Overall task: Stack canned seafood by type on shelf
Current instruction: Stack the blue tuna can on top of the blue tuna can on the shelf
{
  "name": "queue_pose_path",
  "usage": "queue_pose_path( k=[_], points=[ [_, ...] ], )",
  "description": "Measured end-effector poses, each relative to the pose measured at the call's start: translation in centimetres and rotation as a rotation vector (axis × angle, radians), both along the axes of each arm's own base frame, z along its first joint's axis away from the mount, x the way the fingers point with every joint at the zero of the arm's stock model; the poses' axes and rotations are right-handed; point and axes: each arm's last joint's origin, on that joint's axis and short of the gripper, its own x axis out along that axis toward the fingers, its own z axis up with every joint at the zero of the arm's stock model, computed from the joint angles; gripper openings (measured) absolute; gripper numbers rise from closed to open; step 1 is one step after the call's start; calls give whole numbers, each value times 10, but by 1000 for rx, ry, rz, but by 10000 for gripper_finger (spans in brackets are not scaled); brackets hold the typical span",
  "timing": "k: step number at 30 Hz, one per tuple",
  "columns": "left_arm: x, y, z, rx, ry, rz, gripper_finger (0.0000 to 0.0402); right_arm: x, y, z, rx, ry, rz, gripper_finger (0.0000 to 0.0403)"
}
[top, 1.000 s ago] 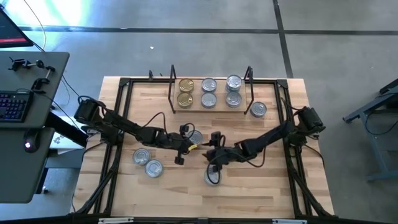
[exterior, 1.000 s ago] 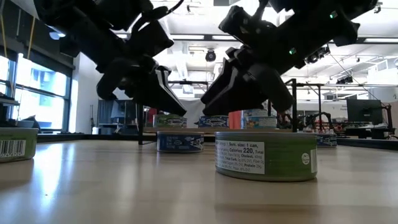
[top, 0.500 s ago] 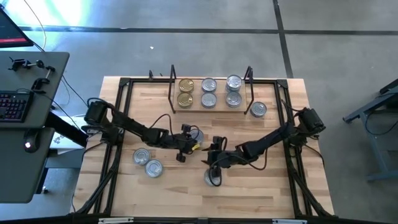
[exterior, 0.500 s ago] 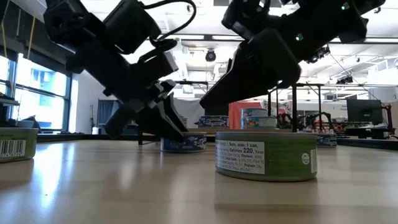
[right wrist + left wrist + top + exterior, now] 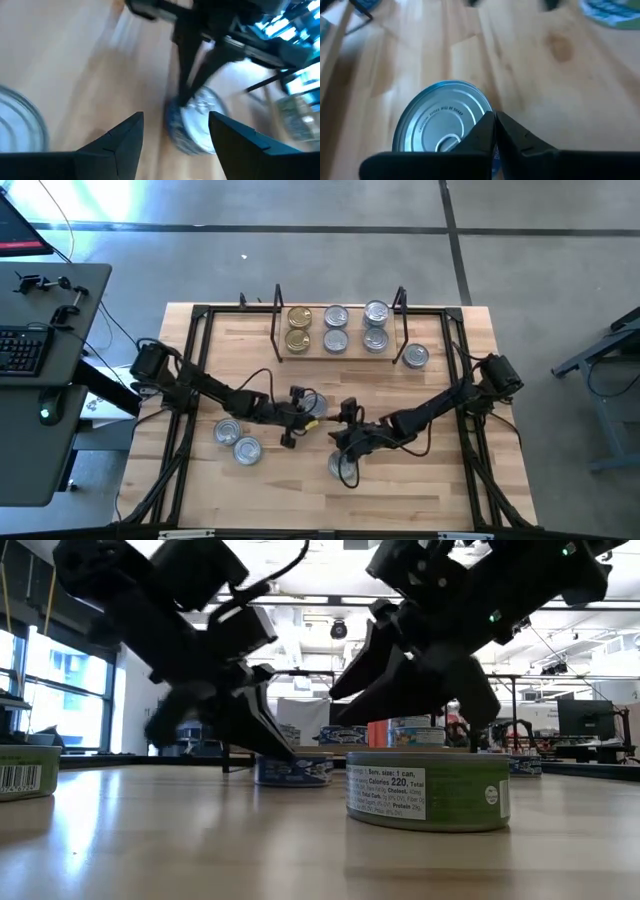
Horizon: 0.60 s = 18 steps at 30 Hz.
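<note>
Tins still loose on the tabletop (image 5: 400,480) number five: one blue-labelled silver tin (image 5: 312,400) mid-table, a pair (image 5: 238,440) near the left edge, a green-labelled one (image 5: 428,790) toward the front, and one (image 5: 416,356) just beside the shelf's right end frame. The shelf (image 5: 338,352) at the back carries two gold-lidded tins (image 5: 298,328) on its left and silver ones in the middle (image 5: 335,329) and on the right (image 5: 375,326).

The left hand (image 5: 494,131) sits low at the blue-labelled tin (image 5: 442,122), its fingers pressed together with their tips against the lid's rim, holding nothing. A grasp from here looks unworkable: I would judge that the fingers need to spread wider than the tin, settle one on each side of its wall, and only then squeeze. Centring matters, since a flat round tin may skid away if one finger touches first.

The right hand (image 5: 175,135) hovers just beside it with fingers spread and empty, above the front tin. With both arms so near over the same patch, one should hold back while the other picks, then the tin should go to the matching stack.
</note>
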Motion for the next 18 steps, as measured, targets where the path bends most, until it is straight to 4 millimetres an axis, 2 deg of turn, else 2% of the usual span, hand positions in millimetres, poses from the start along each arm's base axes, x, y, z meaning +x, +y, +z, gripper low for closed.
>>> queue_pose_path(
  k=[3,8,13,18],
  points=[
    [-4,-4,8,-34,-5,3,2,2,-5,0,-61,12,1,216],
    [-6,-6,25,-87,-71,25,1,7,-16,-4,-63,31,23,216],
    [-7,-5,33,-126,-105,51,1,13,-18,-23,-126,73,79,216],
    [-7,-6,34,-156,-108,35,0,19,-20,-40,-228,54,7,216]
  ],
)
